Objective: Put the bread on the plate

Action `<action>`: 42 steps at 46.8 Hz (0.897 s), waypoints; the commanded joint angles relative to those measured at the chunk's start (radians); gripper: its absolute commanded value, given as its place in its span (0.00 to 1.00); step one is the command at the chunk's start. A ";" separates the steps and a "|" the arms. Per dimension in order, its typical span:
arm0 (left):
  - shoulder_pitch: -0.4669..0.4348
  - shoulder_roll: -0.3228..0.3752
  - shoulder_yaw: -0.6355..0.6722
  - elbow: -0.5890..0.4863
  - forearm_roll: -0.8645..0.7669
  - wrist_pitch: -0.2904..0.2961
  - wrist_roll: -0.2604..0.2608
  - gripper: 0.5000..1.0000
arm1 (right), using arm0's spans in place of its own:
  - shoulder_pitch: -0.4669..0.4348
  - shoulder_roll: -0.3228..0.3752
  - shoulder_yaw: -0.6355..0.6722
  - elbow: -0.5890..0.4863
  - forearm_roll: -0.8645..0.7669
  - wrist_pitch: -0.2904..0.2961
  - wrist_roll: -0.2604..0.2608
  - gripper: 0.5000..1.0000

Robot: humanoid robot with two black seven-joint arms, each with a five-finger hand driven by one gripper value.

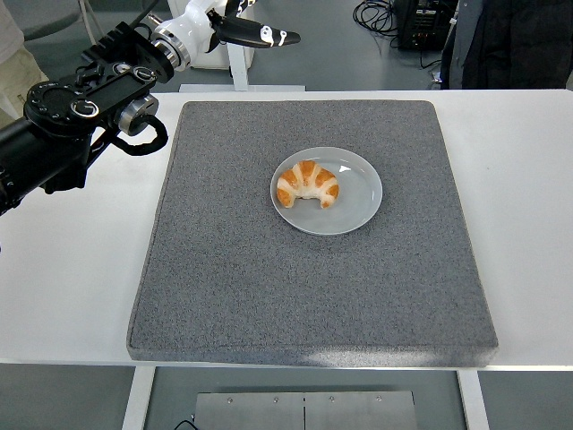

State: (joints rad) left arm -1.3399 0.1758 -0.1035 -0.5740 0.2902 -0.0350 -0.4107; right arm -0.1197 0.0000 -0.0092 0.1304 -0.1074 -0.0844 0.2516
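Note:
A golden croissant (307,183) lies on the left half of a round grey plate (358,197), which sits on the grey mat (269,287). My left hand (255,31) is raised at the top left of the picture, beyond the mat's far-left corner and well away from the plate. Its fingers are spread and hold nothing. The black left arm (72,116) stretches in from the left edge. The right arm does not show.
The mat covers most of the white table (63,269). A person's dark clothing (510,40) shows at the top right, and part of another person (18,63) stands at the top left. Cables lie on the floor behind the table.

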 commanded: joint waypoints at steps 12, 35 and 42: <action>0.105 -0.088 -0.177 0.166 -0.016 -0.017 0.006 0.96 | 0.000 0.000 0.000 0.000 0.000 0.000 0.000 1.00; 0.240 -0.147 -0.329 0.213 -0.218 -0.075 0.020 0.96 | 0.000 0.000 0.000 0.000 0.000 0.000 0.000 1.00; 0.258 -0.151 -0.363 0.220 -0.244 -0.086 0.023 0.96 | 0.003 0.000 0.002 0.015 0.002 0.002 0.000 1.00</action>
State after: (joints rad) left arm -1.0875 0.0246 -0.4468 -0.3573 0.0540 -0.1141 -0.3900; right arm -0.1175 0.0000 -0.0067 0.1439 -0.1074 -0.0841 0.2516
